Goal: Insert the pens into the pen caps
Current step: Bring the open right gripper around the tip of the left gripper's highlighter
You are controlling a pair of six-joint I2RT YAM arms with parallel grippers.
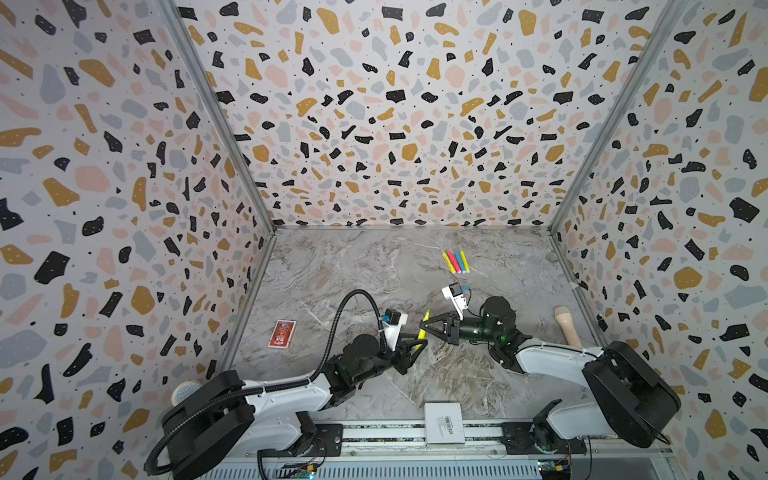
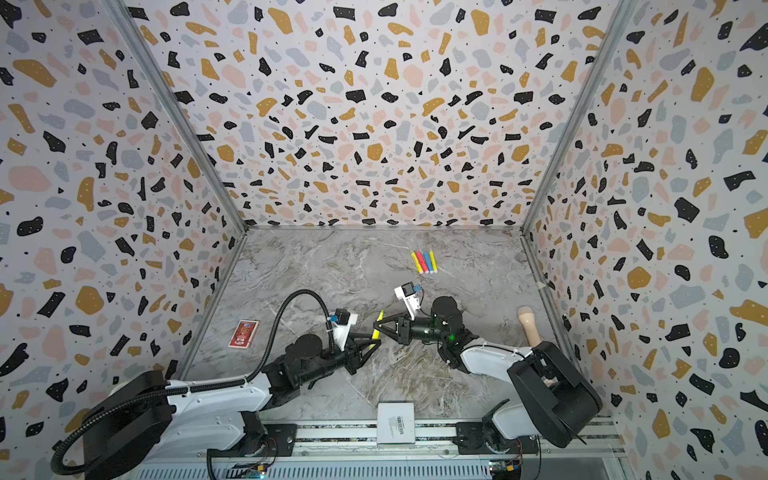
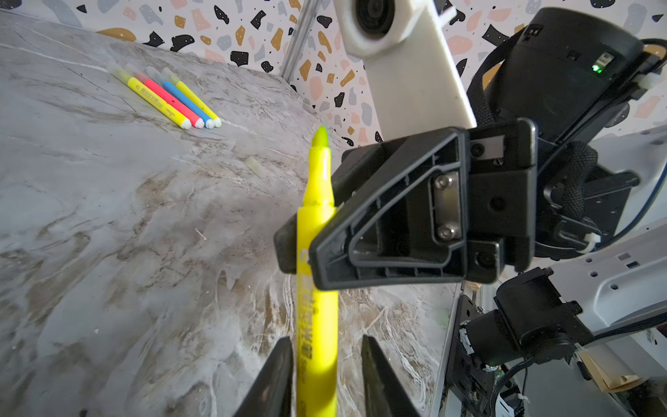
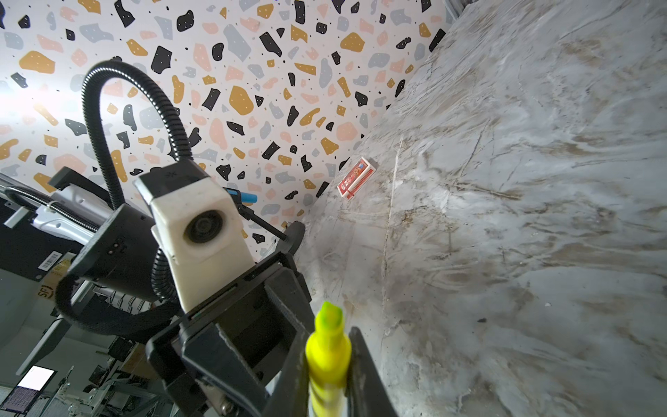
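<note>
An uncapped yellow pen [image 1: 424,325] hangs above the table's middle, its green tip [image 3: 320,136] pointing away. My right gripper [image 4: 329,335] is shut on its upper barrel, from the right in both top views. My left gripper [image 3: 325,339] straddles the pen's lower end, open, with a gap showing between one finger [image 3: 375,372] and the barrel. Several capped pens [image 1: 456,261], yellow, pink-red and blue, lie side by side at the back right. A small pale translucent piece [image 3: 254,165], possibly a pen cap, lies on the table beyond the held pen.
A red card box [image 1: 282,333] lies at the left near the wall. A thick beige handle [image 1: 566,326] lies by the right wall. A white box [image 1: 444,422] sits at the front edge, and a mesh ball [image 1: 185,392] at the front left corner.
</note>
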